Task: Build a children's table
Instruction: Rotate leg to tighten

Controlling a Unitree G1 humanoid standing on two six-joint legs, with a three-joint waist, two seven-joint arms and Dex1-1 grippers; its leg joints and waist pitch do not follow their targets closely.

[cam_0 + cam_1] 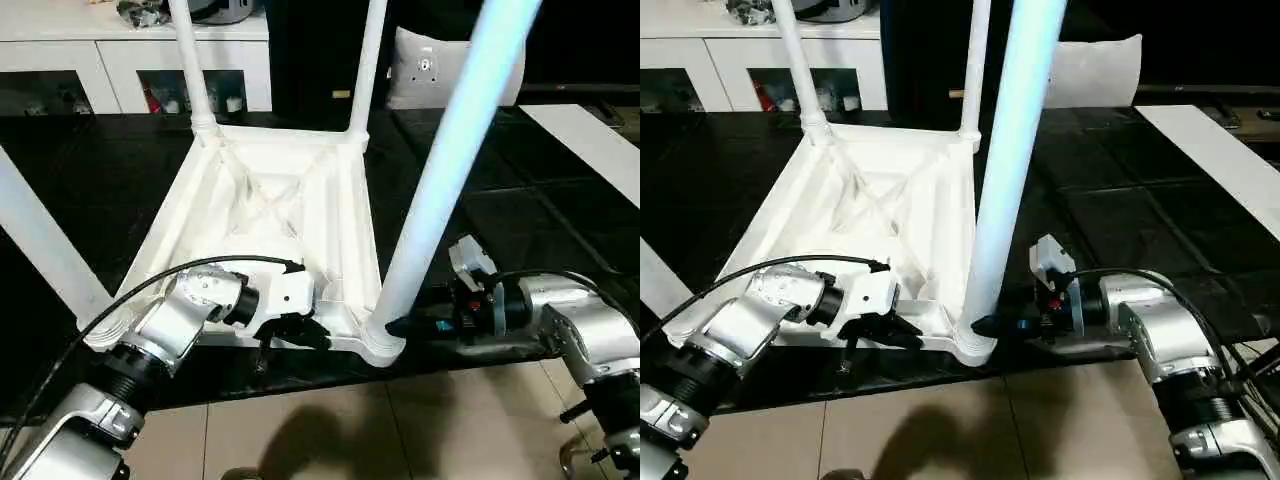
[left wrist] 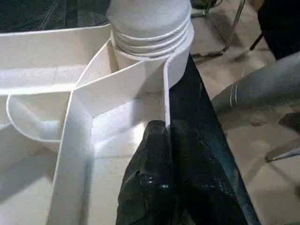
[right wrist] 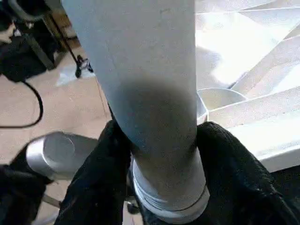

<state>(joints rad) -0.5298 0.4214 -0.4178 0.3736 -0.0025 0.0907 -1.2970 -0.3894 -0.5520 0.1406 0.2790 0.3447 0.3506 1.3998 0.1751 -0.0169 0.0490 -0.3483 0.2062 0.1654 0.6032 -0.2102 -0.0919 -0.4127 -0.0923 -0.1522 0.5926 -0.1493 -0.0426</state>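
The children's table top (image 1: 270,190) lies upside down on a black surface, ribbed underside up. All four white legs stand in its corner sockets: two at the far corners (image 1: 190,60) (image 1: 365,60), one at the near left (image 1: 40,240) and one at the near right (image 1: 440,170). My left gripper (image 1: 295,340) is shut on the top's thin near rim (image 2: 166,93), close to the near right socket. My right gripper (image 1: 400,325) is at the foot of the near right leg (image 3: 150,93), with a black finger (image 3: 98,164) pressed on each side of it.
A white cabinet with glass doors (image 1: 130,60) stands at the back left, with a pale cushion (image 1: 440,65) at the back right. A white strip (image 1: 590,140) runs along the right. Beige floor tiles (image 1: 330,430) begin just below the black surface's near edge.
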